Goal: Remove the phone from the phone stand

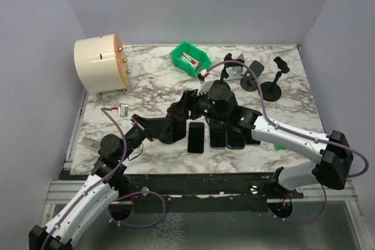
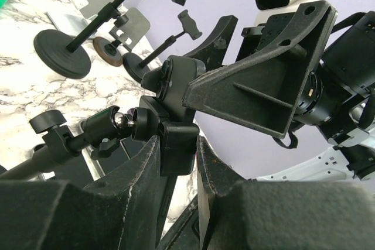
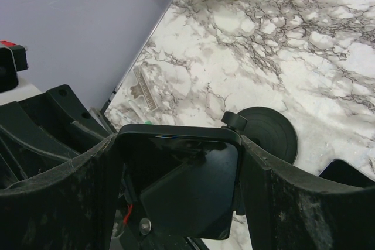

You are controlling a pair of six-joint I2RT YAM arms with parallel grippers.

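The black phone point(image 3: 181, 185) stands in the clamp of a black phone stand point(image 2: 176, 139), in the middle of the table. My right gripper point(image 3: 179, 144) is shut on the phone, one finger on each long edge. The stand's round base point(image 3: 272, 133) shows on the marble behind it. My left gripper point(image 2: 179, 147) is shut on the stand's clamp block, next to its ball joint point(image 2: 120, 124). In the top view the left gripper point(image 1: 179, 122) and the right gripper point(image 1: 202, 102) meet there, and the phone is mostly hidden between them.
Four dark phones point(image 1: 196, 137) lie flat side by side just in front of the grippers. Other stands point(image 1: 271, 86) are at the back right. A green bin point(image 1: 190, 58) is at the back middle, a white drum point(image 1: 99, 64) at the back left, a small device point(image 1: 124, 109) on the left.
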